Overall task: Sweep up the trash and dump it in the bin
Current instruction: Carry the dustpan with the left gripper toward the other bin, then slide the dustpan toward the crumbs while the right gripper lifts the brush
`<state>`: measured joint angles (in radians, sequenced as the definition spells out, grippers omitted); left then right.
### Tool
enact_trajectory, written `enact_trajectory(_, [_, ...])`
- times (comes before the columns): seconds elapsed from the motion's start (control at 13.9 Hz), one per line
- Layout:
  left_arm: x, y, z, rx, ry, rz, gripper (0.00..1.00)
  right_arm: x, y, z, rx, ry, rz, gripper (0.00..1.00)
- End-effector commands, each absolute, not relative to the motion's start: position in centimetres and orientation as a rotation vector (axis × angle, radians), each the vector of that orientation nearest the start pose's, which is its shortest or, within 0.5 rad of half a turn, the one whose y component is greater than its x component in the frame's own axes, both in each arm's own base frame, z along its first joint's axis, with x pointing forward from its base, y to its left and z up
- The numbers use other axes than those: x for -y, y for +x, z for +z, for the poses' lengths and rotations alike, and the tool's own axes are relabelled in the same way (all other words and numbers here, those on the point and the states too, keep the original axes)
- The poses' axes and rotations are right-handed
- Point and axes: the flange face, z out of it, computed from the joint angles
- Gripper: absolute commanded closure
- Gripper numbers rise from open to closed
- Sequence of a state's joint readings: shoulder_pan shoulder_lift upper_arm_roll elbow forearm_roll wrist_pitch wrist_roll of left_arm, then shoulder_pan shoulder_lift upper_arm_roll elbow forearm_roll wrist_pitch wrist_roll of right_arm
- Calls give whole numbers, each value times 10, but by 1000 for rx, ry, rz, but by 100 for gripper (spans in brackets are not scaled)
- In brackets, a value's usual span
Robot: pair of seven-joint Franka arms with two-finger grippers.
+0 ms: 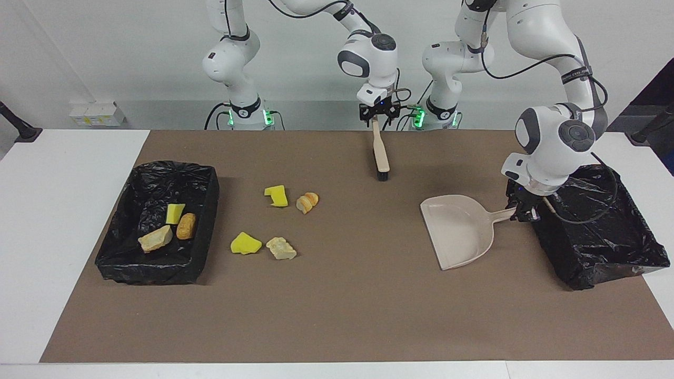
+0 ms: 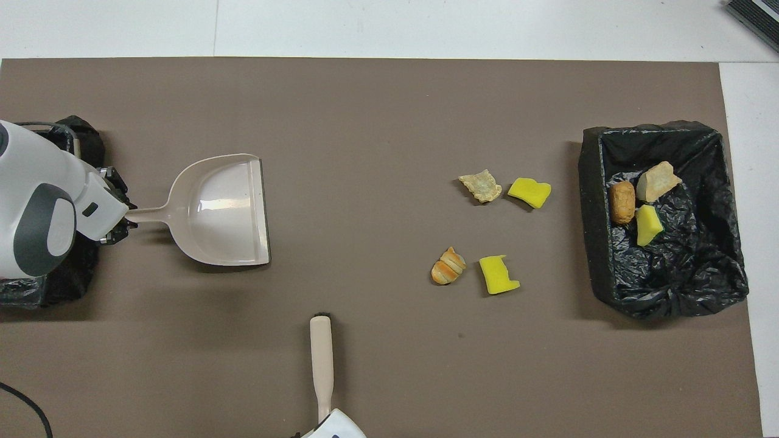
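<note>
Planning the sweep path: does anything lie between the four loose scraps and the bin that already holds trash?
Nothing visible does. The four scraps lie on bare mat beside the bin; only its raised wall separates them.

White table (image 1: 63,210) covered by a brown mat (image 1: 347,305). Directly on the mat: beige long-handled, black-bristled brush (image 1: 380,152), handle end under the right pincer; beige plastic dustpan (image 1: 458,229); four loose scraps (image 1: 279,248) at mid-mat; two black-bag-lined bins (image 1: 158,263), one beside the left pincer.
</note>
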<state>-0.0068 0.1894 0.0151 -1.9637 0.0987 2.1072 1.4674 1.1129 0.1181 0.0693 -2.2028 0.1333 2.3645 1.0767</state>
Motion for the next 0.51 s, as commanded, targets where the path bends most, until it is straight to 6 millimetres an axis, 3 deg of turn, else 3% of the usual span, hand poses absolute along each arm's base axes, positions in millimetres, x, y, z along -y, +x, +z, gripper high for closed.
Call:
enact_trajectory(0.0, [-9, 581, 376, -2151, -2211, 155, 100, -507, 209, 332, -29, -3037, 115, 100])
enact_trajectory(0.43, [-8, 582, 376, -2152, -2206, 153, 100, -486, 254, 341, -141, -3023, 73, 100])
